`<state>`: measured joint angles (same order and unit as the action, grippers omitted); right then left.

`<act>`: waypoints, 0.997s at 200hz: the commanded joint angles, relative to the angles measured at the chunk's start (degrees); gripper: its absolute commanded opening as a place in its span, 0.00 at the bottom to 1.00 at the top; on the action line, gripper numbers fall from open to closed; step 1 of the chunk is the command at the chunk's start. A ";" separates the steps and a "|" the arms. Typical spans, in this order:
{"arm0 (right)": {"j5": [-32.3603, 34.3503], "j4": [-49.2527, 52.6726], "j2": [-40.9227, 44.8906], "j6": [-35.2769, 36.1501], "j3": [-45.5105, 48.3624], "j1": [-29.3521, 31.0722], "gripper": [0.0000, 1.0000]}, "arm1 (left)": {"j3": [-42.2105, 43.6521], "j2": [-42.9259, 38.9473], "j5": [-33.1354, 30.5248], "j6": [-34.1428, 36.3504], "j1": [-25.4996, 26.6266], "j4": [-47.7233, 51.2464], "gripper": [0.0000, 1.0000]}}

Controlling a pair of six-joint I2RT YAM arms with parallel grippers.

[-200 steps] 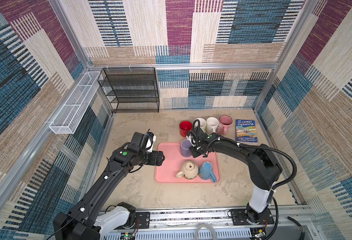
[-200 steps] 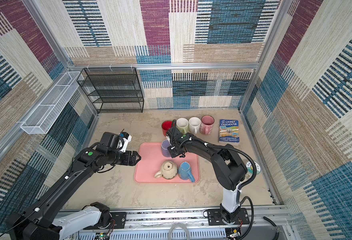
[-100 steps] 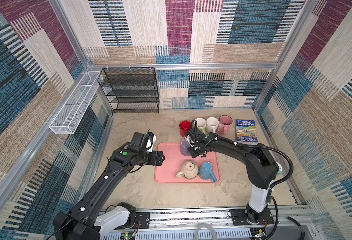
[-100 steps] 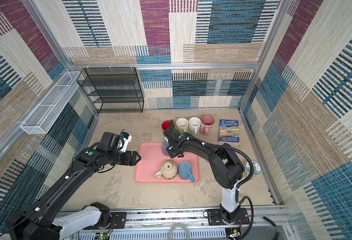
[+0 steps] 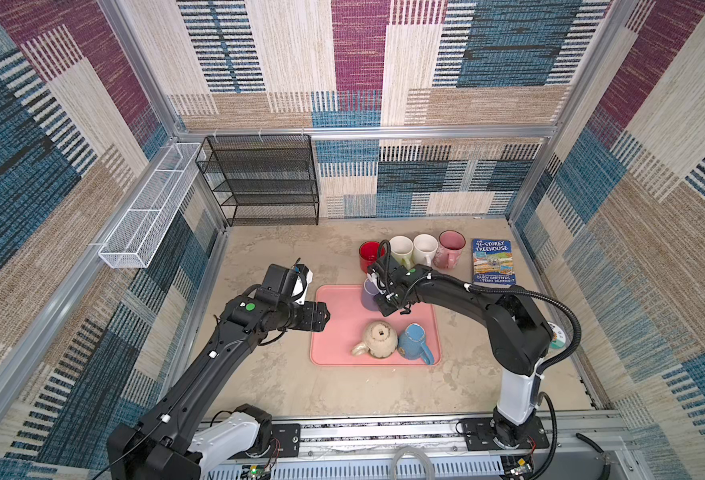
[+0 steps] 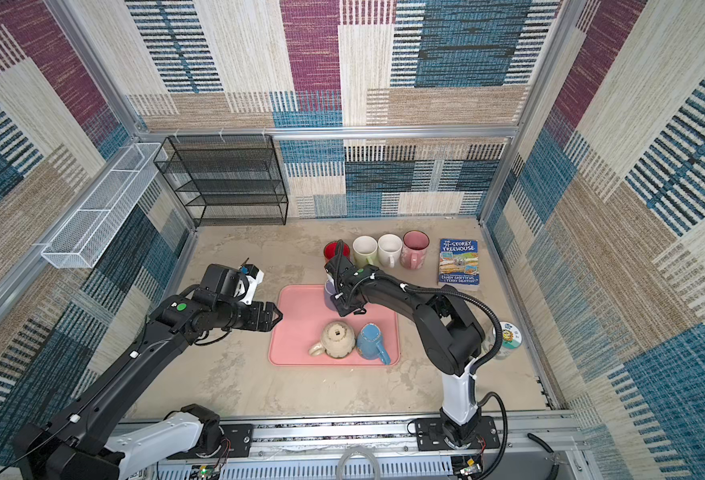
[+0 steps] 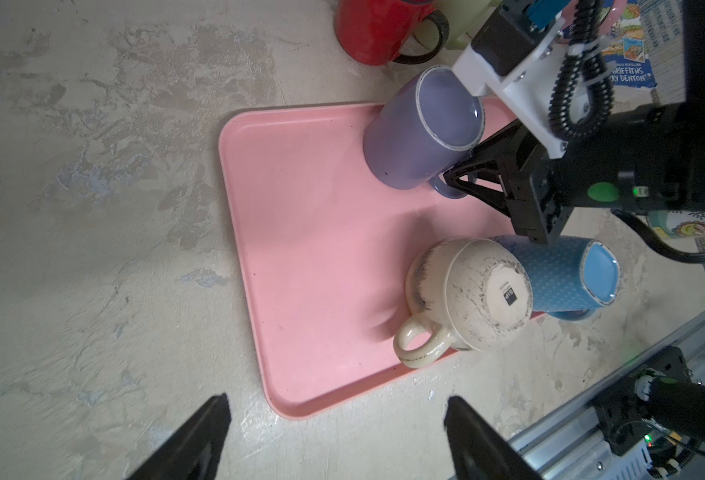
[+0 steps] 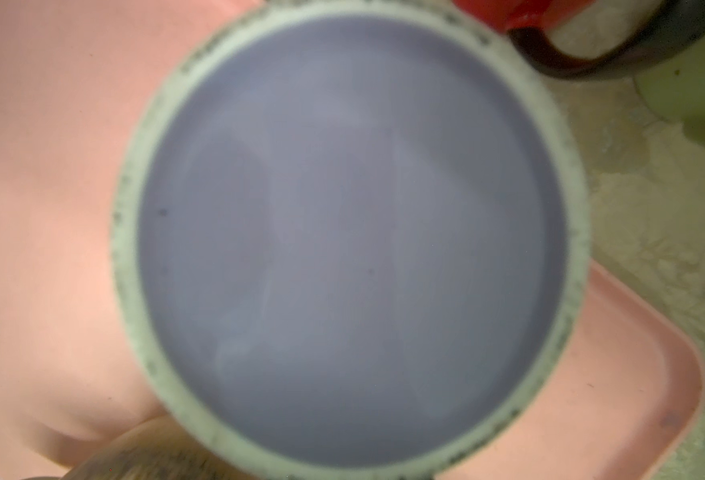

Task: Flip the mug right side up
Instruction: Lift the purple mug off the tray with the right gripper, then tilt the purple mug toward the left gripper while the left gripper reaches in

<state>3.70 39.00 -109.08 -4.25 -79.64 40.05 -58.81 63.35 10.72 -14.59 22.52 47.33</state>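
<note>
While right claw pinches purple mug handle near tray edge; left claw gaping, empty.

- walls all round: woven patchwork, blue / magenta / beige / cream, stripey bits
- alu frame at corners + along back
- floor: mottled beige, concrete-ish
- black mesh rack in back left corner
- white wire basket on left wall
- light even, shadows soft

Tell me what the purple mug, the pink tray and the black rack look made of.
The purple mug: probably glazed ceramic, glossy with a bare speckled foot ring. The pink tray: likely moulded plastic, smooth matte, rounded rim. The black rack: metal wire mesh, apparently painted matte black.
</note>
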 commanded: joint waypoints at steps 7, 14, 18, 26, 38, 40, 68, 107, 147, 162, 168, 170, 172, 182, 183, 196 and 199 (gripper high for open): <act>-0.01 0.02 -0.06 -0.06 -0.43 0.03 0.01 | 0.08 -0.07 0.09 1.32 -0.03 0.32 0.87; -0.01 0.01 0.09 -0.12 -0.42 0.03 0.00 | 0.09 -0.13 0.09 1.25 -0.03 0.39 0.87; -0.01 0.00 0.13 -0.14 -0.29 0.03 0.00 | 0.10 -0.16 0.09 1.24 -0.04 0.32 0.86; -0.01 -0.20 0.55 -0.14 -0.16 0.03 0.00 | 0.17 -0.16 0.09 1.25 -0.07 0.36 0.86; -0.18 -0.41 1.22 -0.24 0.00 0.11 0.00 | 0.18 -0.15 0.08 1.06 -0.02 0.37 0.86; -0.25 -0.46 1.45 -0.23 0.12 0.07 0.00 | 0.18 -0.11 0.09 1.06 -0.07 0.39 0.86; -1.45 -2.01 4.17 -0.03 0.97 0.07 0.00 | 0.01 -0.16 0.33 0.55 0.01 0.09 0.86; -3.19 -6.08 8.39 -0.78 2.82 0.03 0.00 | -0.09 -1.35 2.16 -1.25 -0.04 -1.90 0.87; -7.20 -13.04 14.94 -1.86 7.24 0.03 0.00 | 0.77 -4.50 5.81 -3.34 -0.02 -6.74 0.87; -9.93 -16.15 17.67 -2.29 9.16 -0.06 0.00 | 2.26 -5.21 9.11 -4.95 -0.02 -10.15 0.87; -11.23 -17.68 18.85 -2.63 10.09 -0.06 0.00 | 2.93 -5.33 10.58 -5.75 -0.01 -11.74 0.87; -11.56 -18.12 19.24 -2.79 10.37 -0.11 0.00 | 3.29 -5.32 11.17 -6.07 -0.02 -12.26 0.87; -11.80 -18.51 19.60 -2.85 10.66 -0.14 0.00 | 3.55 -5.34 11.65 -6.37 -0.07 -12.94 0.87; -14.11 -20.79 21.51 -3.51 12.27 -0.22 0.00 | 5.33 -5.21 14.33 -7.97 0.00 -16.11 0.87; -14.31 -20.98 21.66 -3.59 12.42 -0.23 0.00 | 5.48 -5.23 14.63 -8.16 -0.01 -16.60 0.87; -16.94 -23.87 23.89 -4.63 14.25 -0.56 0.00 | 7.83 -5.11 17.48 -10.45 0.06 -21.24 0.87; -17.46 -24.32 24.37 -4.89 14.66 -0.71 0.00 | 8.30 -5.05 18.05 -10.91 0.02 -22.19 0.87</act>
<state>-6.98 26.02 -88.27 -6.61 -67.16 39.72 -53.23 58.15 21.12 -20.18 22.57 35.57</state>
